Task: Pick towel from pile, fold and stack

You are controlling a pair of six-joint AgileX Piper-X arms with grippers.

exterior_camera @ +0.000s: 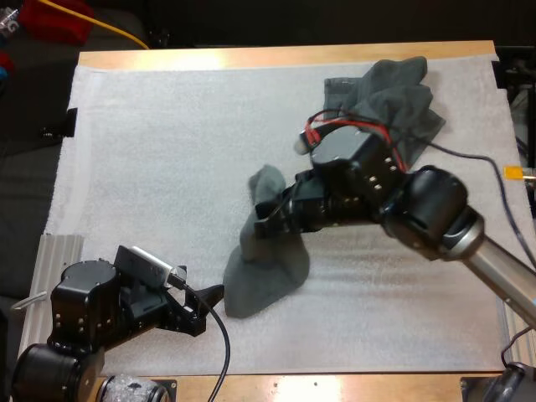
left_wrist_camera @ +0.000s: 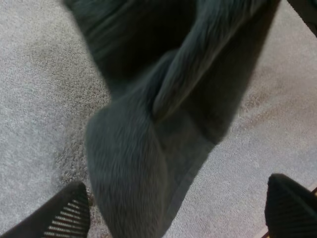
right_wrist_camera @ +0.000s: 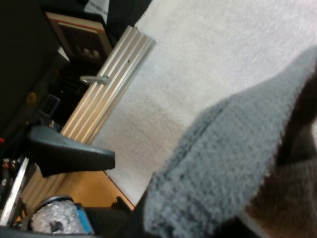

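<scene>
Two arms work over the white mat (exterior_camera: 151, 151). Left gripper (exterior_camera: 211, 295) is raised over the near left side of the mat, pointing at the near end of the towel (exterior_camera: 266, 268). Its fingers (left_wrist_camera: 69, 212) stand wide apart and grip nothing. In the left wrist view, the towel's end reaches down between them, closer to one finger than the other; contact with that finger cannot be confirmed.

One dark grey-green towel hangs over mid-mat, its near end in the air above the mat. Its far end rises in a fold up to the right gripper (exterior_camera: 270, 219). That gripper is clamped on the raised end, holding it clear of the mat. In the right wrist view, the towel's hemmed edge bulks directly in front of the camera, with the mat beneath it and the left gripper's finger beyond.

Several more towels sit crumpled in a pile (exterior_camera: 394, 100) at the far right corner of the mat, behind the right arm and well apart from the held towel.
</scene>
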